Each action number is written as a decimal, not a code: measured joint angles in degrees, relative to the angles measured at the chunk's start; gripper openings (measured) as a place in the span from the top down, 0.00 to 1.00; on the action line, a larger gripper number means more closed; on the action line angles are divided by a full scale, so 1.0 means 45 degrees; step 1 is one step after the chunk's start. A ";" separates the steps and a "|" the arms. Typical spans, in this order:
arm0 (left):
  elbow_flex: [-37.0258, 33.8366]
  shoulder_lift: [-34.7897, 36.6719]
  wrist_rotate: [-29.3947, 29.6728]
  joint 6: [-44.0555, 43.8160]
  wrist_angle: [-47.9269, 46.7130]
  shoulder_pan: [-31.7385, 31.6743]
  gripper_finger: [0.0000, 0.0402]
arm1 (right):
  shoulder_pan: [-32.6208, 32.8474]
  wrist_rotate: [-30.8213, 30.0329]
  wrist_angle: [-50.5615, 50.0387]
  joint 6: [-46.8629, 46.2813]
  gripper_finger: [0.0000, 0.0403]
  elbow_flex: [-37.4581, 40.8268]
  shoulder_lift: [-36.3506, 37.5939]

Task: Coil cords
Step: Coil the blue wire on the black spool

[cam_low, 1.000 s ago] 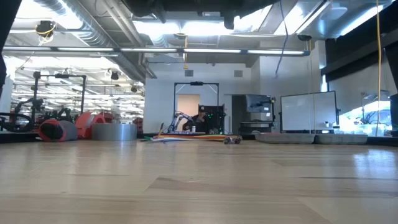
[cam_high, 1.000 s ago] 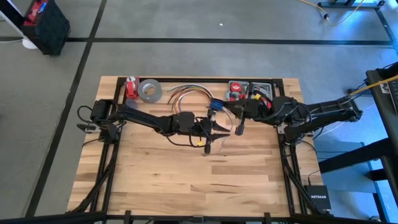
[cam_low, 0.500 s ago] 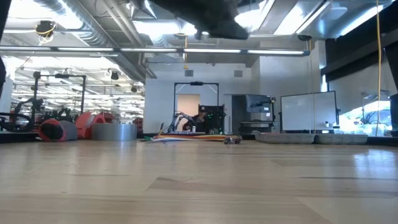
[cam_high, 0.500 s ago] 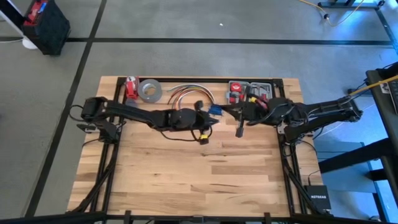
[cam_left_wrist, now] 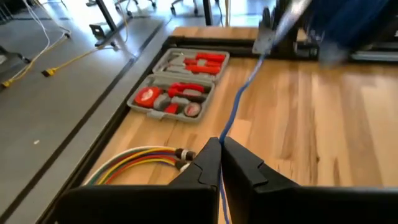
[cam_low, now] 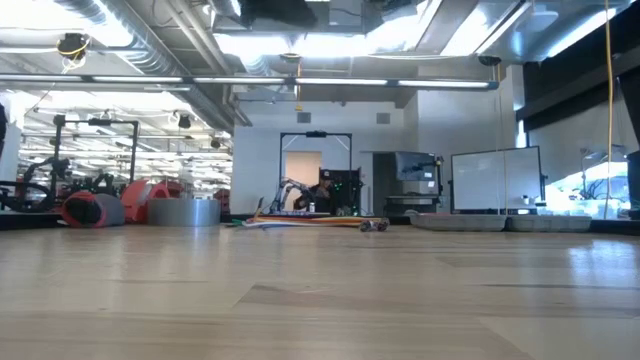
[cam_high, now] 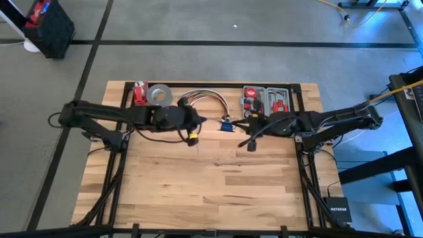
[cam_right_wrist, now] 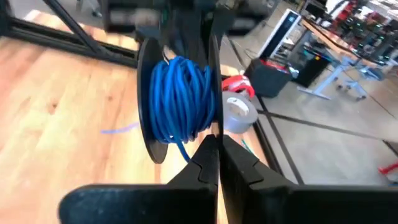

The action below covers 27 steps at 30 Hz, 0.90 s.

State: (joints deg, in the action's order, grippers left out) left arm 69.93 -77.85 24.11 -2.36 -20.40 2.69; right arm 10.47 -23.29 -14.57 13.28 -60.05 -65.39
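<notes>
In the high view the thin cord (cam_high: 225, 123) can hardly be made out; only a small blue patch shows, the spool held up between the two arms, and how it runs from there cannot be told. The left gripper (cam_high: 195, 125) sits just beside the arched cable bundle (cam_high: 201, 96), left of that patch; in its wrist view the fingers (cam_left_wrist: 208, 163) are pressed together on a thin blue strand (cam_left_wrist: 239, 102) running off toward a blurred dark shape. Behind them stand the tape roll (cam_high: 159, 96) and the red tape dispenser. The right gripper (cam_high: 252, 140), near the tool case (cam_high: 266, 100), has its fingers (cam_right_wrist: 210, 158) pressed together beneath a black spool wound with blue cord (cam_right_wrist: 180, 106).
</notes>
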 joint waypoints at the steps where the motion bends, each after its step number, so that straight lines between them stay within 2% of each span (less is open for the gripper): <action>1: 0.0000 0.0177 0.0004 -0.0121 -0.0013 0.0030 1.00 | -0.0008 -0.0182 0.0045 0.0007 0.99 -0.0004 -0.0182; 12: 0.0000 0.0408 0.0007 -0.1192 0.0606 0.0622 1.00 | -0.0445 -0.3186 0.0865 0.0479 0.99 -0.0005 -0.2357; 16: -0.0068 0.0166 0.0005 -0.1278 0.1854 0.0939 1.00 | -0.0522 -0.3551 0.1928 0.0790 0.99 -0.0005 -0.2825; 20: -0.0087 -0.0177 0.0085 -0.1076 0.1877 0.1275 1.00 | -0.0585 -0.4075 0.2292 0.0938 0.99 0.0000 -0.3029; 24: -0.0102 0.0000 0.1915 -0.1044 0.0750 0.1189 1.00 | -0.0435 -0.3904 0.2234 0.1194 0.99 0.0000 -0.3006; 27: -0.0102 0.0370 0.2163 -0.1601 -0.0094 0.0759 1.00 | -0.0030 -0.3970 0.2309 0.1612 0.99 0.0000 -0.3003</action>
State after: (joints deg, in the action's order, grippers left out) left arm 69.47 -76.18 33.84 -9.56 -20.83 6.10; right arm 10.33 -41.16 -4.18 20.53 -60.05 -78.90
